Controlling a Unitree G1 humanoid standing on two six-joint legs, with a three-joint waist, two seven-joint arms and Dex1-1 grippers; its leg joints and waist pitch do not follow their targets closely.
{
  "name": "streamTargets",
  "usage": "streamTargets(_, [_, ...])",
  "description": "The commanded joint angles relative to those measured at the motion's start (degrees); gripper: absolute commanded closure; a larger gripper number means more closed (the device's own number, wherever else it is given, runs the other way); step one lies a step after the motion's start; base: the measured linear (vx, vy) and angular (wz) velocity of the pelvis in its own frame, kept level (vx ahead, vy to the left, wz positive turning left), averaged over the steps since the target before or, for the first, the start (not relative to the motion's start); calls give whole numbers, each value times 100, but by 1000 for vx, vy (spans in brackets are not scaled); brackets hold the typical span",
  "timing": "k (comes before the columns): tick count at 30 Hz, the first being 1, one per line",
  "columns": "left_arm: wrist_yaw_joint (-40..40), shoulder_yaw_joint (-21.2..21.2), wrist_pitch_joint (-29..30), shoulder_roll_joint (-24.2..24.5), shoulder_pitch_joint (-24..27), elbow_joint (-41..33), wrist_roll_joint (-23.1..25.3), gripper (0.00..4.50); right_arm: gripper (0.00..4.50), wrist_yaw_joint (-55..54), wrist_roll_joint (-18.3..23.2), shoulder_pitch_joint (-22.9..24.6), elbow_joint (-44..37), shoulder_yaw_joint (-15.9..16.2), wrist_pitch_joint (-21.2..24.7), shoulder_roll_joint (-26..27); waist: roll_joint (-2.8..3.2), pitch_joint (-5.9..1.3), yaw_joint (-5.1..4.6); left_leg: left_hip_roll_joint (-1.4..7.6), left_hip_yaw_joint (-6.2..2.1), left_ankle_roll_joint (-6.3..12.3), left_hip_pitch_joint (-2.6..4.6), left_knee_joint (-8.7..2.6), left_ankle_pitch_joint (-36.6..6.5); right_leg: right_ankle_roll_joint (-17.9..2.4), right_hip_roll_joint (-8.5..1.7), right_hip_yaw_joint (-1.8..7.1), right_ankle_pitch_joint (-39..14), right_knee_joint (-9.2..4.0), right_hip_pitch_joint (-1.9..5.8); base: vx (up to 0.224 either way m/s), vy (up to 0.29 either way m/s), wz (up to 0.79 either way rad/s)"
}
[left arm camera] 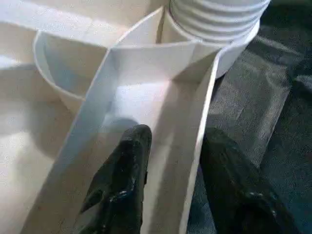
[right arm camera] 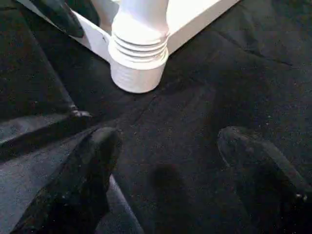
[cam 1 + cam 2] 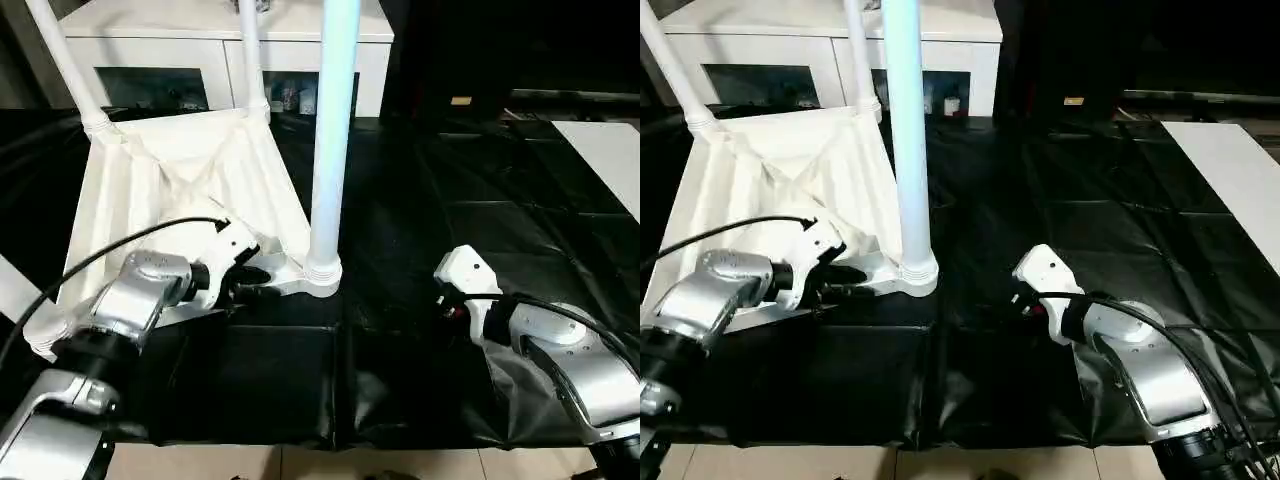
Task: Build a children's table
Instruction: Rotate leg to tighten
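We see the table [image 3: 190,190] upside down on the black sheet [image 3: 420,330] at ten o'clock, legs up. Our left gripper [image 1: 170,180] straddles its rim wall near a corner leg [image 3: 328,150]. Our right gripper [image 2: 165,180] hangs spread at four o'clock, empty.

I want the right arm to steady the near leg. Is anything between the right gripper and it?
Nothing visible: bare black cover lies between the open right gripper and the leg's base.
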Motion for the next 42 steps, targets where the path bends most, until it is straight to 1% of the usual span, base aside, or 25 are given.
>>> streamTargets(1, [-56,-67,-82,29,-145,107,90,293,81,47,-6,-82,57,-18,-51,-78,28,-350,17,251,-31,317,-29,-485,-735,-1572,-286,174,-753,-361,343,0,0,0])
streamTargets(2, [-98,-82,-103,29,-158,137,96,309,81,49,-10,-82,62,-19,-56,-78,28,-346,16,250,-30,314,-30,-486,-755,-1573,-286,174,-769,-365,341,0,0,0])
streamTargets(4, [-147,-104,-129,32,-166,166,103,319,81,51,-14,-82,66,-17,-61,-79,26,-346,15,254,-32,290,-25,-492,-809,-1562,-288,175,-837,-369,341,0,0,0])
streamTargets(5, [-164,-113,-130,35,-163,167,104,339,81,54,-13,-82,66,-17,-61,-81,26,-343,14,255,-33,286,-26,-494,-813,-1561,-290,176,-846,-369,341,0,0,0])
streamTargets(8, [-244,-115,-164,27,-169,222,127,348,81,55,-9,-88,79,-21,-74,-79,26,-345,15,260,-33,273,-26,-495,-801,-1567,-291,178,-820,-367,340,0,0,0])
streamTargets(12, [-294,-99,-224,18,-173,268,130,385,81,8,-16,-118,137,-26,-63,-8,28,-339,15,257,-31,277,-30,-498,-827,-1583,-295,176,-848,-372,342,0,0,0])
streamTargets(13, [-346,-78,-238,4,-133,220,79,387,81,-57,17,-117,154,-65,-16,51,45,-337,16,258,-34,267,-27,-500,-842,-1580,-296,177,-871,-372,338,0,0,0])
streamTargets(14, [-432,-64,-291,-16,-48,94,2,390,81,-143,52,-117,174,-120,23,123,33,-337,9,257,-34,252,-29,-502,-872,-1573,-295,176,-918,-377,337,0,0,0])
streamTargets(16, [-648,-60,-309,-64,167,-259,-190,419,81,-293,134,-117,212,-229,106,258,37,-341,6,263,-36,228,-32,-507,-860,-1580,-301,177,-899,-374,337,0,0,0])
streamTargets(18, [-798,-71,-272,-94,315,-515,-322,428,81,-368,186,-118,236,-291,155,332,38,-352,0,280,-38,241,-34,-512,-728,-1633,-311,178,-688,-351,349,0,0,0])
streamTargets(19, [-806,-180,-191,-184,644,-1082,-420,436,81,-360,289,-117,230,-312,140,436,47,-362,-1,286,-31,282,-28,-504,-587,-1684,-301,175,-445,-329,348,0,0,0])
streamTargets(20, [-805,-181,-190,-186,647,-1088,-421,444,81,-360,290,-117,229,-312,139,437,45,-376,6,295,-29,353,-53,-487,-403,-1787,-323,177,-77,-281,372,0,0,0])
streamTargets(22, [-673,-241,-84,-284,836,-1439,-439,444,81,-285,382,-124,199,-280,136,505,37,-362,7,294,-1,462,-21,-480,-431,-1833,-303,173,-25,-300,349,0,0,0])
streamTargets(23, [-622,-258,-16,-325,896,-1573,-455,444,81,-259,387,-137,197,-242,126,526,30,-355,20,286,7,492,-18,-478,-483,-1818,-301,172,-137,-317,337,0,0,0])
streamTargets(24, [-614,-262,1,-335,909,-1607,-458,444,81,-251,386,-141,198,-233,124,530,33,-343,44,285,16,490,-4,-487,-616,-1762,-303,178,-454,-351,330,0,0,0])
streamTargets(25, [-569,-286,48,-378,966,-1737,-461,444,81,-211,371,-165,215,-180,97,547,28,-329,64,287,23,439,0,-498,-730,-1681,-294,182,-764,-373,321,0,0,0])
streamTargets(26, [-507,-281,82,-429,1019,-1840,-453,450,55,-165,362,-186,232,-130,80,564,20,-316,75,300,24,371,-9,-517,-818,-1595,-295,179,-996,-379,321,0,0,0])
streamTargets(27, [-470,-272,93,-462,1051,-1889,-443,450,55,-102,404,-195,221,-104,110,578,23,-310,80,300,31,339,-7,-522,-865,-1543,-293,181,-1114,-393,314,0,0,0])
streamTargets(28, [-440,-257,114,-486,1084,-1953,-425,450,49,-52,449,-202,204,-93,141,583,-30,-316,79,304,49,305,11,-518,-916,-1463,-286,183,-1254,-411,294,0,0,0])
streamTargets(29, [-377,-237,96,-503,1099,-1962,-386,450,49,-24,478,-204,183,-96,170,582,-10,-320,86,304,44,293,8,-519,-893,-1444,-289,188,-1255,-393,298,0,0,0])
streamTargets(30, [-329,-225,102,-509,1114,-1985,-350,450,43,68,558,-207,155,-90,249,560,-5,-316,86,290,47,287,-3,-520,-877,-1362,-280,189,-1325,-406,292,0,0,0])
streamTargets(31, [-296,-214,95,-511,1120,-1995,-327,450,31,165,594,-206,130,-64,271,523,-2,-322,90,292,44,290,-2,-517,-856,-1355,-283,189,-1298,-399,295,0,0,0])
streamTargets(32, [-268,-201,85,-514,1119,-1989,-314,450,9,211,585,-206,124,-35,276,492,0,-321,93,294,46,297,-4,-515,-836,-1351,-283,192,-1268,-401,289,0,0,0])
streamTargets(36, [-196,-154,64,-527,1126,-2038,-304,450,2,262,386,-252,249,130,127,416,1,-340,105,280,51,352,-20,-495,-563,-1375,-275,187,-925,-369,294,0,0,0])
streamTargets(42, [-107,-124,-36,-566,1148,-2012,-265,450,2,149,243,-537,774,234,-20,648,3,-329,89,276,54,283,-17,-504,-783,-1348,-278,185,-1283,-409,277,0,0,0])
